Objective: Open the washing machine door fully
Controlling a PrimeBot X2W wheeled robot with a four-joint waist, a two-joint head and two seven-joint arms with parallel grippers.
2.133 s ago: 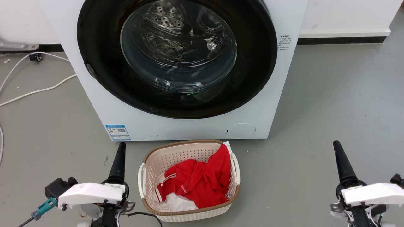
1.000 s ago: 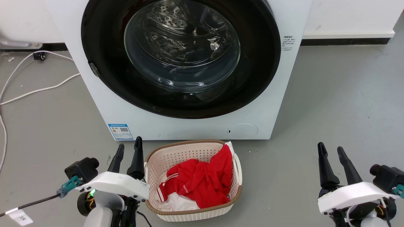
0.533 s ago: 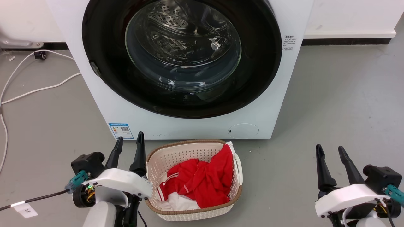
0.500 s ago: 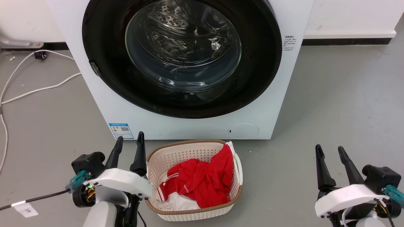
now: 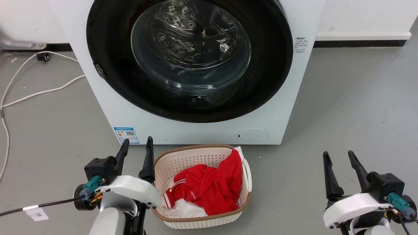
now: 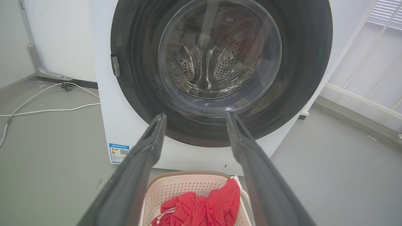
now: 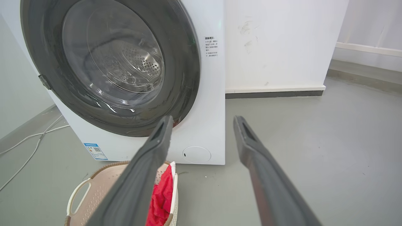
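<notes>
**Pincers spread, door shut**

Both pincers have turned since two seconds ago. The left pincer [image 5: 137, 142] and the right pincer [image 5: 338, 153] hang wide and empty, low over the floor. Between them sits a perforated, woven-look basket [image 5: 169, 160] of red cloth [image 5: 209, 189]. Beyond it the door [image 5: 271, 65], a glossy black disc with bulging glass, lies flush in the white machine [image 5: 196, 132]. The best move is probably to hook the small grey tab [image 5: 99, 70] at its left rim, since the slick ring offers no other grip.

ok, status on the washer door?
Both open, empty: left gripper by the laundry basket, right gripper over bare floor. Target: washing machine door shut, untouched. In the way: laundry basket on the floor just before it.
</notes>
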